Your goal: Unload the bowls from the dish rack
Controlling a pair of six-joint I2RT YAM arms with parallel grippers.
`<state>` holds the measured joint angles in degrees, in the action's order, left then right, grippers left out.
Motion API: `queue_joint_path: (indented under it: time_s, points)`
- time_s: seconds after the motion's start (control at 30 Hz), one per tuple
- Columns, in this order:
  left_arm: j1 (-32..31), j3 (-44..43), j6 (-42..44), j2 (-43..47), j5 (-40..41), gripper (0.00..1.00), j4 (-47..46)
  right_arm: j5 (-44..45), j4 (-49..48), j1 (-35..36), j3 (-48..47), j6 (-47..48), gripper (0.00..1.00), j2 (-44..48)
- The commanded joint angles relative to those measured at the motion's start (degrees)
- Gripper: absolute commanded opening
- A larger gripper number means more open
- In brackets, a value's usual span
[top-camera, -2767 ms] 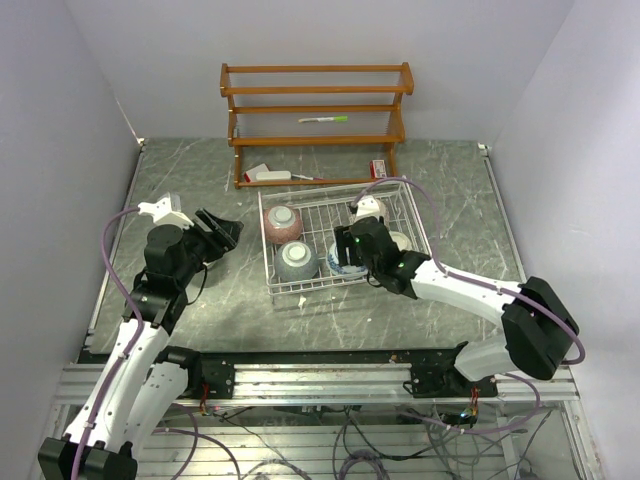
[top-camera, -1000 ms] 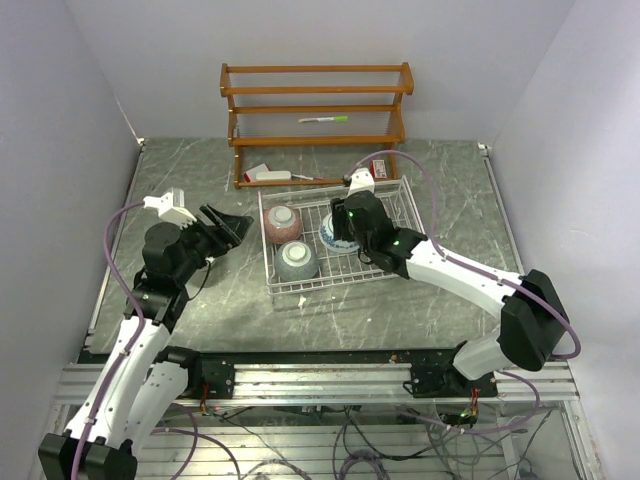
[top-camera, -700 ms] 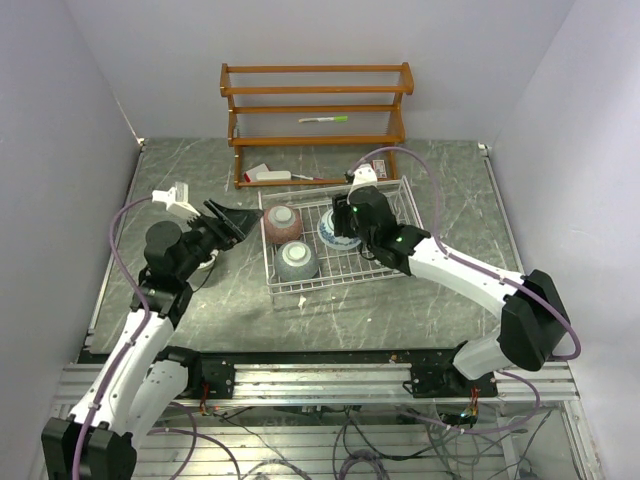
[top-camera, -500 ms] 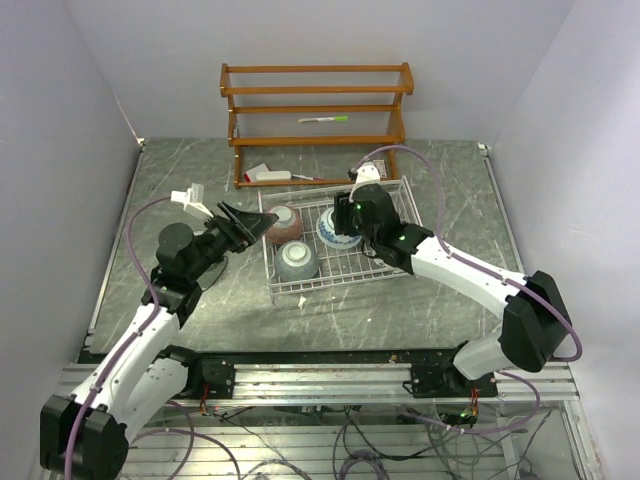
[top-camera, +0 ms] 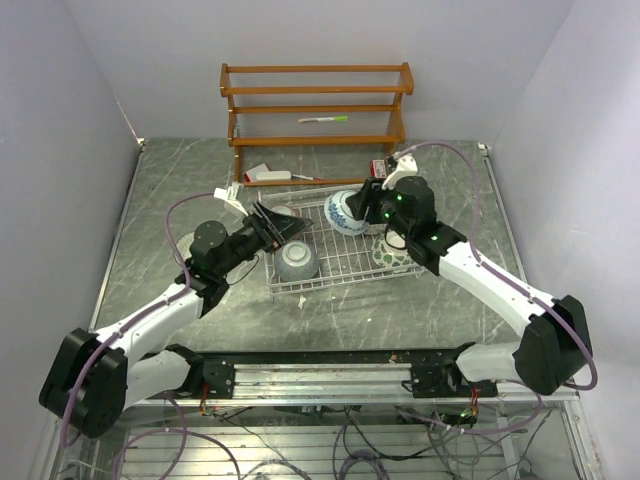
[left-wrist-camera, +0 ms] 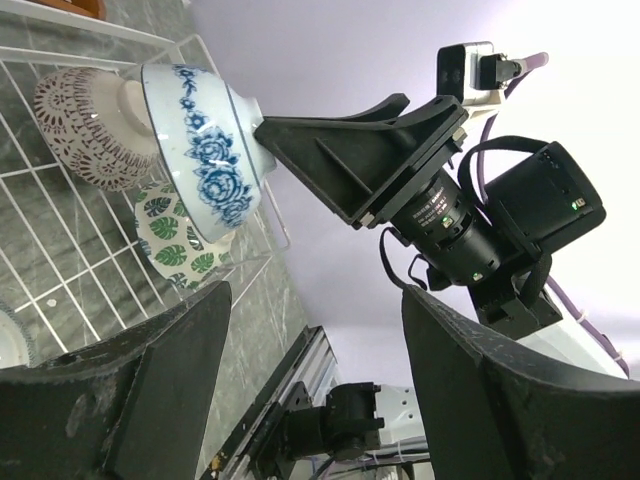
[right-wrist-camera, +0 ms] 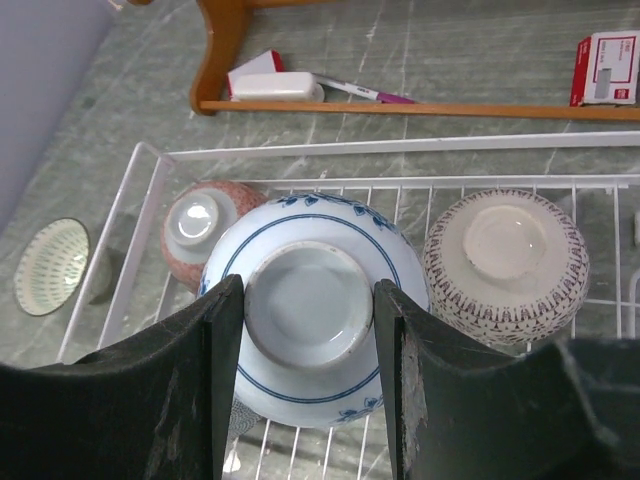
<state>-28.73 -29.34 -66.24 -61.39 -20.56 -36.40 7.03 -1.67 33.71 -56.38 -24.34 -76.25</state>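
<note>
My right gripper [top-camera: 358, 206] is shut on the foot ring of an upside-down blue-and-white bowl [top-camera: 340, 212], held up above the white wire dish rack [top-camera: 340, 284]. The right wrist view shows its fingers [right-wrist-camera: 225, 340] pressed to both sides of that foot. In the rack lie a grey-teal bowl [top-camera: 297, 260], a green-leaf bowl [top-camera: 390, 252], a pink bowl [right-wrist-camera: 195, 225] and a cream bowl with brown pattern [right-wrist-camera: 505, 255]. My left gripper [top-camera: 285, 224] hovers open over the rack's left part, above the pink bowl, with nothing between its fingers [left-wrist-camera: 150, 400].
A green-and-white bowl [right-wrist-camera: 50, 265] stands upright on the table left of the rack. The brown wooden shelf [top-camera: 315, 110] stands behind the rack with a pen and a small white object on it. A red-and-white box [right-wrist-camera: 605, 68] lies on its lowest board.
The right gripper lifted the blue-and-white bowl and carried it toward the back. The left arm swung right from the table's left side to over the rack, still open.
</note>
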Motion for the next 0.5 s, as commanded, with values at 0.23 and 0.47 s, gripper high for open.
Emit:
queue_joint_path:
  time_s: [0.23,0.47]
  points:
    - [-4.45,-0.47,-1.32,-8.25,1.43,0.81,-16.95,-18.09,-11.85,-7.19,6.0,-9.1,0.0,6.05]
    - [-5.89,-0.82,-1.12,-10.14,2.83,0.81,-18.51,-22.57,-15.24,-8.3,7.51,-12.39,0.0,6.11]
